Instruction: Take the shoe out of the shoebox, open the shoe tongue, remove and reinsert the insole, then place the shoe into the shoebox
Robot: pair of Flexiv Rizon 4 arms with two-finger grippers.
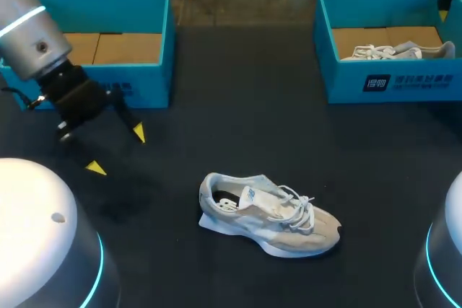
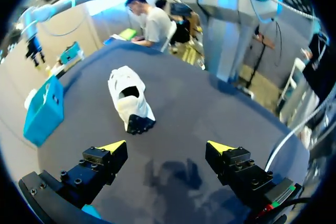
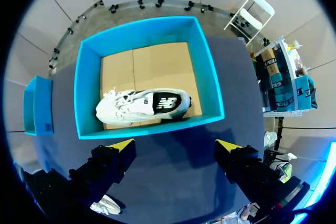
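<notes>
1. Surface point(image 1: 238, 99): dark and matte. Two blue boxes stand along its far side, the left shoebox point(image 1: 155, 41) and the right shoebox point(image 1: 375, 81).
2. Shoe point(image 1: 268, 214): pale grey-white, on its sole at the near middle of the surface. Its laces face up, and it is well apart from both boxes.
3. Second shoe point(image 1: 397, 51): lies in the right shoebox. In the head view only its top shows above the front wall.
4. Left arm point(image 1: 32, 34): jaws spread wide, nothing in them, above the surface between the left shoebox and the shoe. They touch neither.
5. Right jaws: out of the head view. The right wrist view shows them wide apart and empty, high over the right shoebox point(image 3: 89, 82).
6. Only the right wrist view shows the second shoe point(image 3: 143, 105) whole, on its sole on the cardboard floor.
7. Left wrist view: the shoe point(image 2: 128, 98) sits end-on ahead of the jaws, its dark mouth showing.
8. Hard to read in the right wrist view: the shoe point(image 3: 105, 204) is a pale scrap mostly hidden by one finger, and the left shoebox point(image 3: 37, 106) is small.
</notes>
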